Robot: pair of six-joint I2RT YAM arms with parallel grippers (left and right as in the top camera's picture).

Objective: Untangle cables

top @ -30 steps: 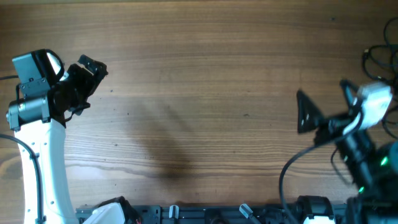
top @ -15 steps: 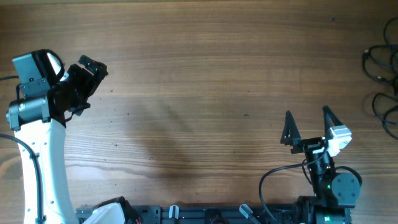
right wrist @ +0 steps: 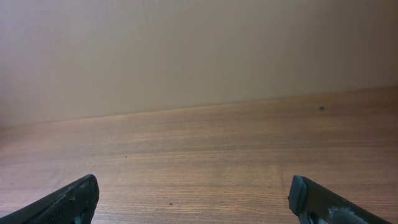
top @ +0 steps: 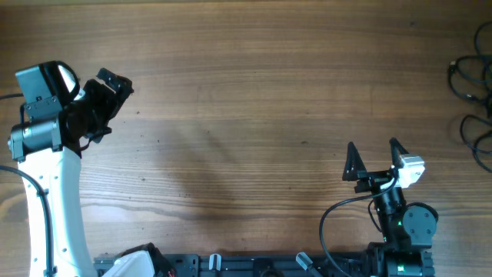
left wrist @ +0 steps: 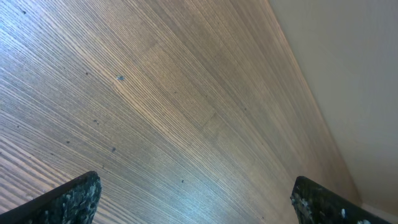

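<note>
1. Brown wood is filling the whole view from above: a table point(top: 246, 92) with lines in the wood running from side to side.
2. The cables point(top: 467, 75) are lying on the table at the far right edge. They are showing as thin black loops. Some of them are running off the picture, so I cannot tell if the top loops and the lower loops are joined.
3. The left claw point(left wrist: 195, 200) is sitting at the far left side of the table, well apart from the cables. Its two fingers point(left wrist: 69, 200) are standing wide apart. It is holding nothing, and its own camera is showing only bare wood between them.
4. The white left arm point(top: 48, 208) is rising from the near edge up to that claw.
5. The right claw point(top: 375, 156) is hanging near the bottom right of the table and pointing toward the far side. It is gaping wide too and is holding nothing.
6. The cables are lying past the right claw, up and to the right of it, and are not touching it.
7. The right claw's camera is looking along the wood to a pale wall point(right wrist: 199, 50) at the far edge of the table.
8. A black rail point(top: 254, 265) is running along the near edge of the table.
</note>
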